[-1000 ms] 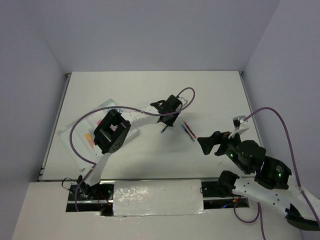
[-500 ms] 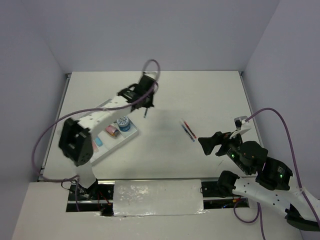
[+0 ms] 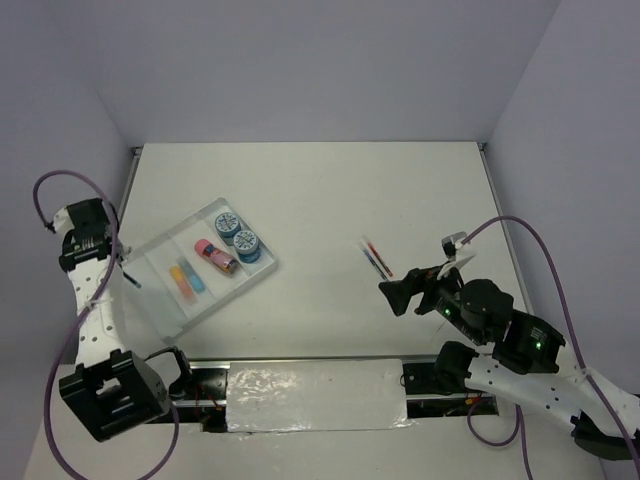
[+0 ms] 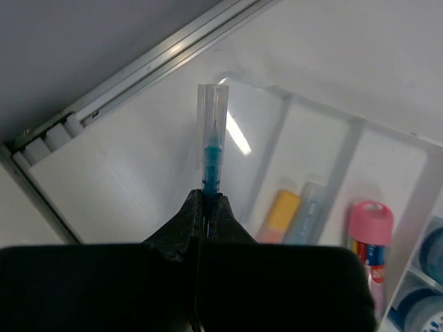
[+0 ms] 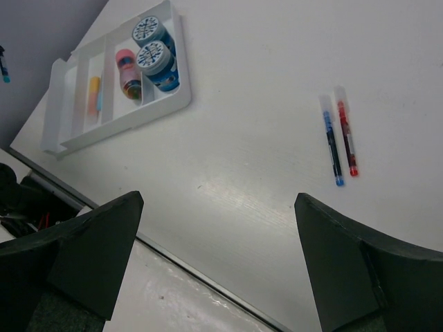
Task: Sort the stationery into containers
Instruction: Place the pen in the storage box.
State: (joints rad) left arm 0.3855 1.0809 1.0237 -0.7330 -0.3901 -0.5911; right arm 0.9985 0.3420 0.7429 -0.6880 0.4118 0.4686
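The translucent white tray (image 3: 165, 313) lies at the left, also seen in the right wrist view (image 5: 62, 142). It holds two blue rolls (image 3: 226, 224) (image 3: 245, 245), a pink cylinder (image 3: 213, 254), an orange bar (image 3: 178, 275) and a light-blue bar (image 3: 196, 282). My left gripper (image 3: 127, 272) is shut on a clear pen with blue ink (image 4: 211, 138), held above the tray's left end (image 4: 249, 104). A red pen (image 3: 379, 256) and a blue pen (image 3: 373, 260) lie side by side on the table. My right gripper (image 3: 400, 293) is open and empty, near them.
A metal rail (image 4: 138, 76) runs along the table's left edge just beyond the tray. The table's front edge (image 5: 180, 259) passes under the right gripper (image 5: 218, 207). Grey walls close in the back and both sides.
My left arm has swung from the table's middle to the far left with the pen in it, uncovering the tray. The right gripper has shifted slightly left.
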